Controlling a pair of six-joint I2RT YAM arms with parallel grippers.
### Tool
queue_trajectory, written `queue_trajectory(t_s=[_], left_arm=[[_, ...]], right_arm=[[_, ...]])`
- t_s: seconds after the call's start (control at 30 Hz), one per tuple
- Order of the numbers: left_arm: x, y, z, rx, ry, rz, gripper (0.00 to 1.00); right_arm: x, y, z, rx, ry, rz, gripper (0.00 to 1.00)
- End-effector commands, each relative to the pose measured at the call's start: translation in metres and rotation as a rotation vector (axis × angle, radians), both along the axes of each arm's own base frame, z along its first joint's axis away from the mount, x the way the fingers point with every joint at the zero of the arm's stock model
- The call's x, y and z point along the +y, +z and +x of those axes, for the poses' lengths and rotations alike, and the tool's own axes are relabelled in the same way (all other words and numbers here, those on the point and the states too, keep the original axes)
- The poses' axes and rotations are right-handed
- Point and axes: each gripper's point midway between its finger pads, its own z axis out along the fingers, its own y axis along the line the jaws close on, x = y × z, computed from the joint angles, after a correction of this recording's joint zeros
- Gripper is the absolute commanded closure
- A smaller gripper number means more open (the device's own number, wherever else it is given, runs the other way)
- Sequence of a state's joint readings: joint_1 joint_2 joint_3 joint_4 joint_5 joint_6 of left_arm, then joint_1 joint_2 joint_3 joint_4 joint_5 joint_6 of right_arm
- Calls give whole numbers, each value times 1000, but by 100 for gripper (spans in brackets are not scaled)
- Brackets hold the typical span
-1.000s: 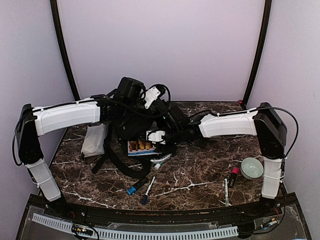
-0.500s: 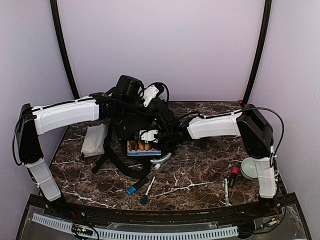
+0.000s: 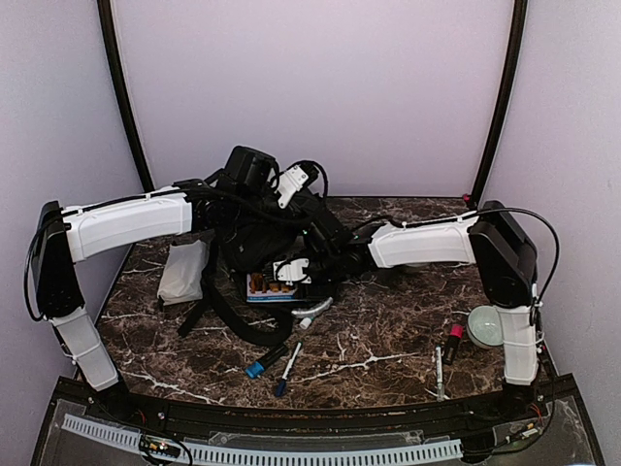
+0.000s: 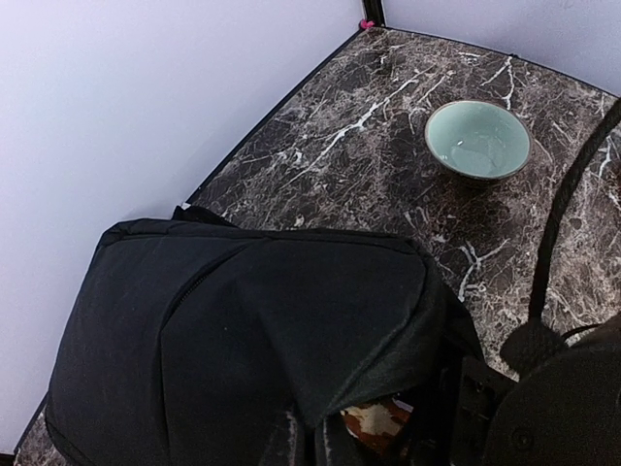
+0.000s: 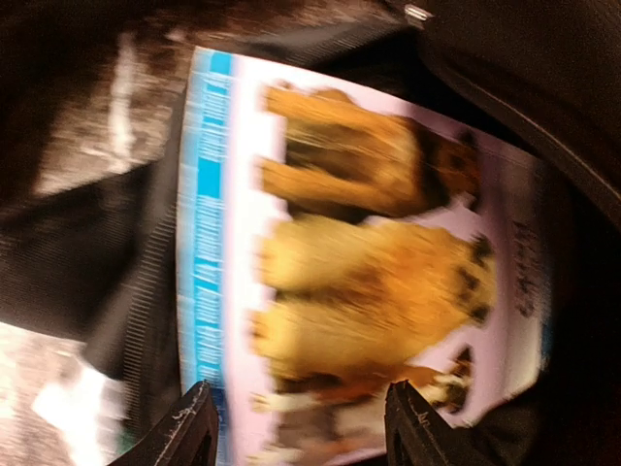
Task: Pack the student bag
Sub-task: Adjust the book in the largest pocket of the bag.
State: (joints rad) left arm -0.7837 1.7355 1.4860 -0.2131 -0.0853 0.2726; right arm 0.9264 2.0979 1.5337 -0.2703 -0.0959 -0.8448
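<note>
1. The marble table [image 3: 408, 330] filled the lower half of the top view.
2. The student bag [image 3: 254, 238] sat slumped left of centre, against the table's far edge.
3. The left gripper [image 3: 254, 202] was clamped tight at the bag's top; whether it pinched fabric could not be told.
4. The right gripper [image 5: 306, 427] stood with its fingers apart, just over a dog picture book [image 5: 369, 262].
5. That book lay at the bag's lower edge, with black fabric around it.
6. A white pouch [image 3: 184, 270] lay just left of the bag.
7. A pale green bowl [image 4: 477, 141] sat at lower right.
8. A blue-capped marker [image 3: 264, 363] lay below the book.
</note>
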Motion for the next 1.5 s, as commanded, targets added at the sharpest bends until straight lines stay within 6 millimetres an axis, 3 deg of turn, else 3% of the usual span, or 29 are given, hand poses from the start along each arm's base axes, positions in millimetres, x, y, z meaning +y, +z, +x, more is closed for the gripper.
queue_trajectory(t_s=[0.0,0.13,0.23,0.37,0.47,0.53,0.97,1.13,1.33,1.47], left_arm=[[-3,44,-2,-58,-15,-94,100],[-5,43,-3,-53,-23,-97,100],[-6,46,-3,-53,-29,-103,100],[-6,49,-5,-51,-34,-109,100],[-5,49,-6,-47,-33,-111,100],[-6,49,-8,-40,-39,-118,100],[-9,47,-14,-19,-61,-143,100],[-8,41,-14,-8,-54,-141,100],[-10,34,-11,-3,-49,-132,100],[-8,28,-7,-4,-34,-108,100]], right_arm=[[9,8,-21,51,63,14,41],[15,-5,-15,9,57,-12,41],[16,-15,5,-67,-6,-38,42],[16,1,47,-223,-163,18,50],[8,15,68,-302,-206,54,67],[2,23,79,-362,-219,77,71],[-12,23,145,-591,-285,56,71],[-11,24,125,-521,-241,88,68],[-23,25,78,-394,-165,105,61],[-34,27,41,-197,-140,94,58]])
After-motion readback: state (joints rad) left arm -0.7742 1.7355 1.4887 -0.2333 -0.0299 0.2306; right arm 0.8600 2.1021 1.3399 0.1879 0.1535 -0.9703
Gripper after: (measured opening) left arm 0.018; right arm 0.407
